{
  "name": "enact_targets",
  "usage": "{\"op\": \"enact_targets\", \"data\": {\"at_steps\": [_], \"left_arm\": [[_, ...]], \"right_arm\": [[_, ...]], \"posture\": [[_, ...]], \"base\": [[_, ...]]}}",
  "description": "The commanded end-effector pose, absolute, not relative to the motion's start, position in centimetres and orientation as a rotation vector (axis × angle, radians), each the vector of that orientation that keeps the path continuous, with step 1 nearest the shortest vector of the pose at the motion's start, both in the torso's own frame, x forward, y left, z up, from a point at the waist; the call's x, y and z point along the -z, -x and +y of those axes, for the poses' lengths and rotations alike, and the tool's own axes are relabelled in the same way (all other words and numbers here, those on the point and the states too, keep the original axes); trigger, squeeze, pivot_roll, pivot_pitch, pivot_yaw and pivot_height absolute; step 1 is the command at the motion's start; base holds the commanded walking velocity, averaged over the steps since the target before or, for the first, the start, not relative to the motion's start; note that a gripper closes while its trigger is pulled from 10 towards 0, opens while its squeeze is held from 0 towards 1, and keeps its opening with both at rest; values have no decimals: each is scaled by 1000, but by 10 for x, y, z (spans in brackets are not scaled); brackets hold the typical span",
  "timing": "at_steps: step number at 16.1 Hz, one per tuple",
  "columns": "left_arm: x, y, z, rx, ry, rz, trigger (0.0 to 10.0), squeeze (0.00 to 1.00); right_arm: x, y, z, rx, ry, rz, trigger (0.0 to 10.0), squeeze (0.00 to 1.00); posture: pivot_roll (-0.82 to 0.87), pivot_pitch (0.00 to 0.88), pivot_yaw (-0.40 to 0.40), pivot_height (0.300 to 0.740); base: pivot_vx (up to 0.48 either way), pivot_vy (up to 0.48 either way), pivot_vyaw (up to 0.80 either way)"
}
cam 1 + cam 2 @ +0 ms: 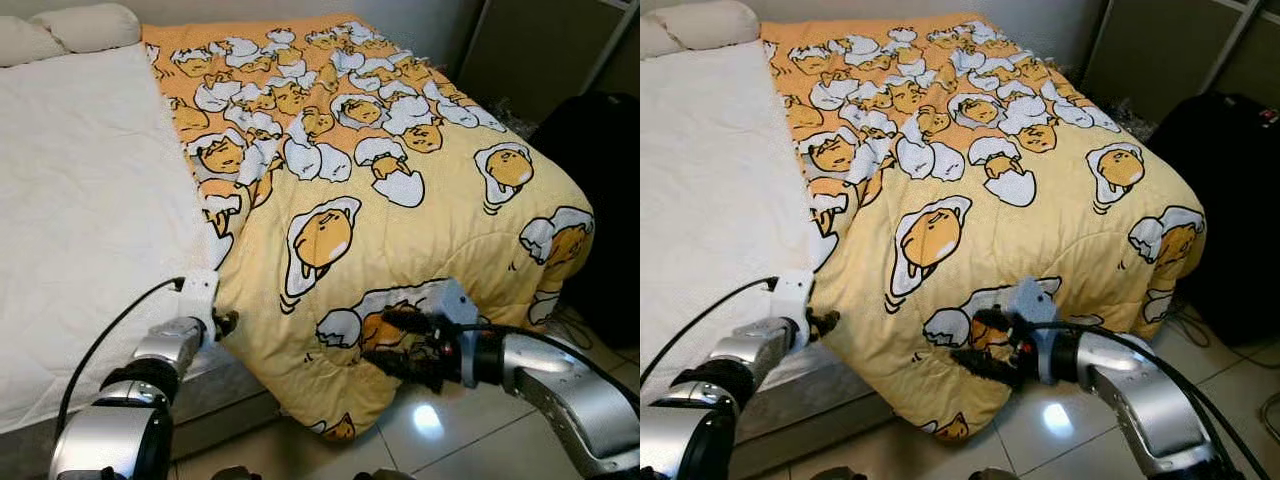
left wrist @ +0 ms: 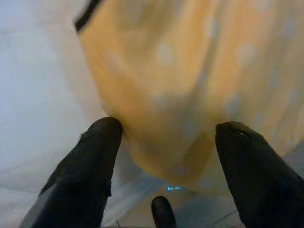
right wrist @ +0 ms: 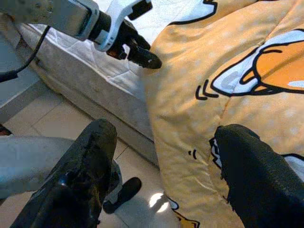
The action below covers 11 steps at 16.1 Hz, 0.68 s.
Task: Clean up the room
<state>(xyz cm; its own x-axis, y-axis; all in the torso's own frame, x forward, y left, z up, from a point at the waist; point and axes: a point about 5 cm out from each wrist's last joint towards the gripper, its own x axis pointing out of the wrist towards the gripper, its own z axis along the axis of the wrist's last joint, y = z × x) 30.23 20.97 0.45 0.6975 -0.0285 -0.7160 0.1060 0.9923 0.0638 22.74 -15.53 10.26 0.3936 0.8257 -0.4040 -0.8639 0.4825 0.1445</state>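
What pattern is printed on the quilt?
Yellow quilt with cartoon egg-yolk figures on white eggshells; clearest in the left eye view.

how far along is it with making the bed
Early. Done: little, though the yellow comforter already lies on the right half of the bed. In hand: both open grippers are at its hanging foot edge, the left gripper by the corner at the mattress side, the right gripper against the overhang. Left: the white sheet is uncovered; pillows sit at the head.
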Motion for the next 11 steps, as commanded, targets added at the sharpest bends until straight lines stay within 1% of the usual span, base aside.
{"op": "enact_targets", "data": {"at_steps": [1,3,5,7,11], "left_arm": [[-7,-306,206,88,-112,783,0,0],[-5,-304,206,74,-120,793,0,0],[-6,-306,208,25,-101,786,0,0],[-7,-306,211,-22,-122,790,0,0],[-4,-303,210,-33,-128,813,0,0]], "right_arm": [[-108,-227,-158,-1076,92,449,10000,0],[-110,-225,-158,-1078,92,453,10000,0],[-111,-224,-159,-1074,97,457,10000,0],[-112,-224,-160,-1053,101,455,10000,0],[-114,-220,-158,-1054,96,461,10000,0]], "posture": [[-202,0,-4,740],[-212,0,-6,740],[-224,0,-4,740],[-234,0,-6,740],[-238,0,-12,740]], "base": [[0,0,0],[0,0,0],[0,0,0],[0,0,0],[0,0,0]]}}
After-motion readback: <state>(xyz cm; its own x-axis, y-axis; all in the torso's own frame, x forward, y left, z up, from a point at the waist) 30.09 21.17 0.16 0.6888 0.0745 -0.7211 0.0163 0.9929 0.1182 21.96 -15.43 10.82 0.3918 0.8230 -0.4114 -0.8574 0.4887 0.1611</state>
